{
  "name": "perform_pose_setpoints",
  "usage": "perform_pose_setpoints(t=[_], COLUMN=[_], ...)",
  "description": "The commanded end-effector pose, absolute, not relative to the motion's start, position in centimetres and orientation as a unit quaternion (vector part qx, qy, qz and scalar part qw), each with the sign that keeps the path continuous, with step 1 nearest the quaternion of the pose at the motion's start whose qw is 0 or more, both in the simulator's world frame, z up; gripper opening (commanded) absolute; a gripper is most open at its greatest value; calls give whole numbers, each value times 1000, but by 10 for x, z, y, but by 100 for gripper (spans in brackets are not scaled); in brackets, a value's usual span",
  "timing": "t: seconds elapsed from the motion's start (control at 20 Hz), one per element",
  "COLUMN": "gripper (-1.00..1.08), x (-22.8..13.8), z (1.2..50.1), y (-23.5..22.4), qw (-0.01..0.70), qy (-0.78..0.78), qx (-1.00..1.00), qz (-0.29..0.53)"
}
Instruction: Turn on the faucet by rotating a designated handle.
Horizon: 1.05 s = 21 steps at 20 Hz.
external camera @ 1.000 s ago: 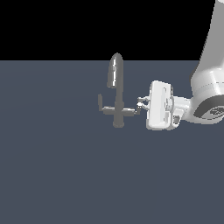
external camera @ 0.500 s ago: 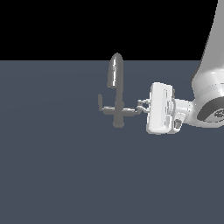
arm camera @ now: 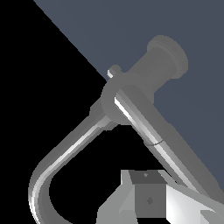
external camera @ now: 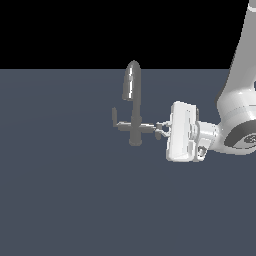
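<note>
the faucet (external camera: 133,107) is standing on the flat dark grey surface (external camera: 65,200), its arched spout rising above a thin post and round base. the handle (external camera: 159,128), the paddle ending the crossarm on the exterior view's right, is sitting right at the tip of the gripper (external camera: 162,131), which is reaching in sideways from that side. the dark fingers (external camera: 163,126) are lying at the paddle, but they are too small there, and the wrist view is showing only one finger (arm camera: 146,199) close against the crossarm (arm camera: 148,131), so i cannot tell whether the jaws are closed on the paddle or merely flanking it.

the step in hand is looking like turning the lever. doing it well is meaning pushing along an arc centred on the post, keeping contact near the paddle's end and not sliding off its tilted face.

the matching paddle (external camera: 114,117) on the other side is standing well apart. the spout is arching well above the crossarm, and the bulky white hand (external camera: 181,131) is needing to avoid it.
</note>
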<state>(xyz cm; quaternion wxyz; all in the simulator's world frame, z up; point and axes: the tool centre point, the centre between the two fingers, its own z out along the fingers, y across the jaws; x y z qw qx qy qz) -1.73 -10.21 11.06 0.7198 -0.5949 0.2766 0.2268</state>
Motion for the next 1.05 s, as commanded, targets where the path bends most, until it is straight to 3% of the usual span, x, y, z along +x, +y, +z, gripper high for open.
perform_pose_setpoints(t=[0.0, 1.0], gripper=[-100, -100], x=[0, -13], z=[122, 33], y=[-106, -104], qw=[722, 714], qy=[267, 297], qx=[-603, -586], qz=[210, 244])
